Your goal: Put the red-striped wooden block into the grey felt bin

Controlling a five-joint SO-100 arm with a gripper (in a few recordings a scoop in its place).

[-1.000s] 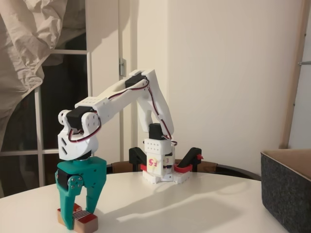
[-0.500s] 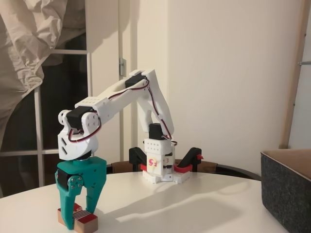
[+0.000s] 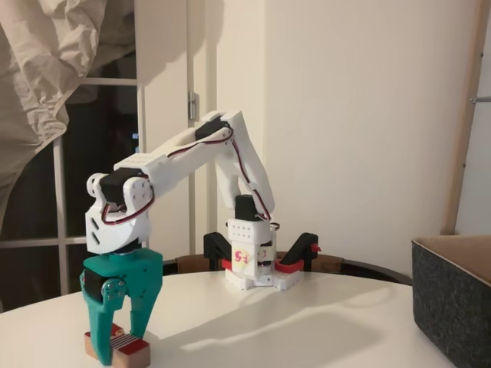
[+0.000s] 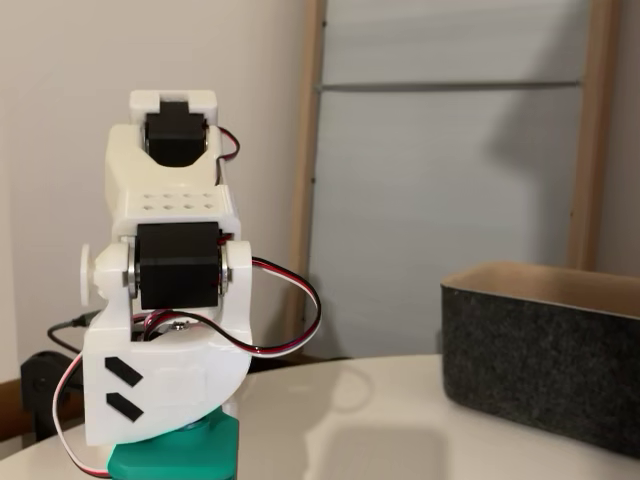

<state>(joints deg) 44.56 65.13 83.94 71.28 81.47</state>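
White round table (image 3: pixel 307 322) before a cream wall, dark window at left. Near the front left edge, teal gripper (image 3: pixel 116 337) pointed down at a tilt, fingers narrowly spread around the block (image 3: pixel 123 346) (striped top showing between them), block flat on the table. The pads touch it. White arm (image 3: pixel 184 153) arched over from its base (image 3: pixel 253 264) at the back. Far right, well apart from the block, grey bin (image 3: pixel 453 303), tan inside, upright on the table.
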